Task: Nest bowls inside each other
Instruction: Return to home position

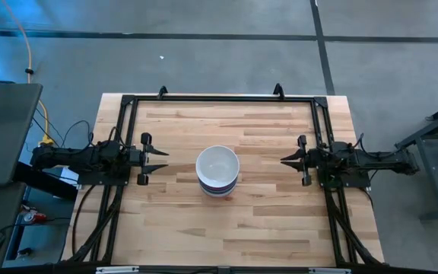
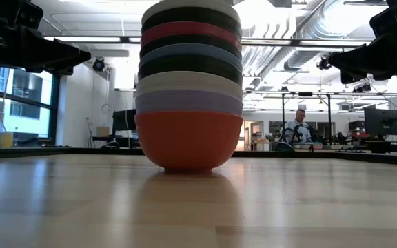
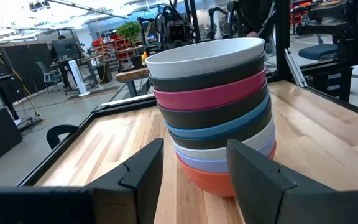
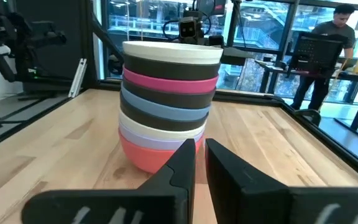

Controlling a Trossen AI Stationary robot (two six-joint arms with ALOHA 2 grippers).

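Nine bowls stand nested in one upright stack at the table's middle. The red bottom bowl rests on the wood. Above it come lavender, white, black, blue, black, magenta and black, with a white bowl on top. The stack also shows in the right wrist view. My left gripper hovers left of the stack, open, its fingers pointing at it and clear of it. My right gripper hovers right of the stack, shut, and also apart from it.
A black frame runs along the far edge and both sides of the table. Bare wood lies near and far of the stack. A person sits in the room behind; another stands at a desk.
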